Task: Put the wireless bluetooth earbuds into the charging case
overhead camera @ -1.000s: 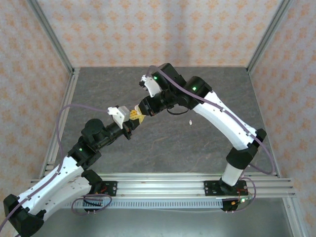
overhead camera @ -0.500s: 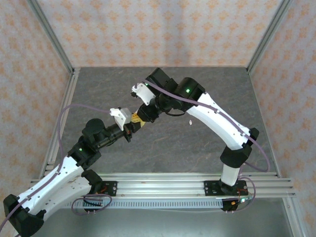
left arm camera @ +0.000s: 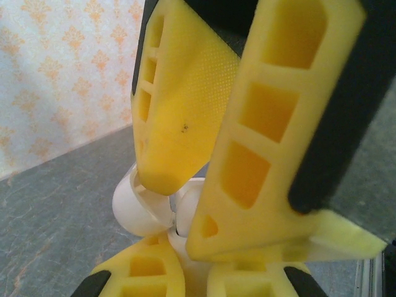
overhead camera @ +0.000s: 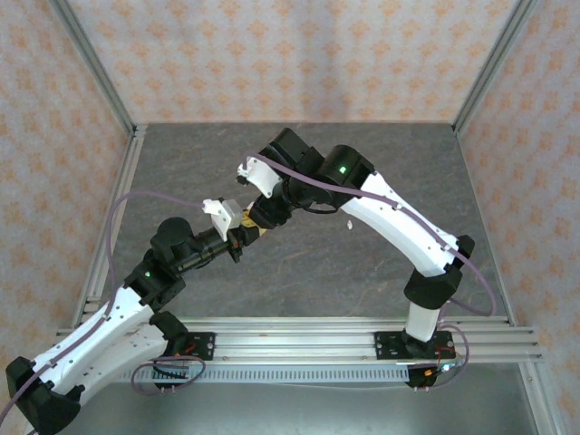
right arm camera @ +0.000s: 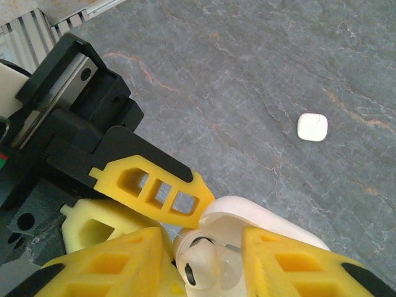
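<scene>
From above I see the left gripper (overhead camera: 241,230) and right gripper (overhead camera: 259,221) meeting over the veined grey table (overhead camera: 381,263). Left wrist: its ribbed yellow fingers clamp the glossy white charging case (left arm camera: 133,207). Right wrist: my jaws stand apart, flanking a rounded earbud (right arm camera: 199,265) seated in it

A small white rounded plastic charging case (right arm camera: 247,216) hangs above the middle of the desk (right arm camera: 247,74), lid open, in the jaws of the left gripper (overhead camera: 246,227). A tiny white plastic earbud (right arm camera: 198,263) sits in it. Another small white rounded-square piece (right arm camera: 312,127) lies flat on the desk to the right.
</scene>
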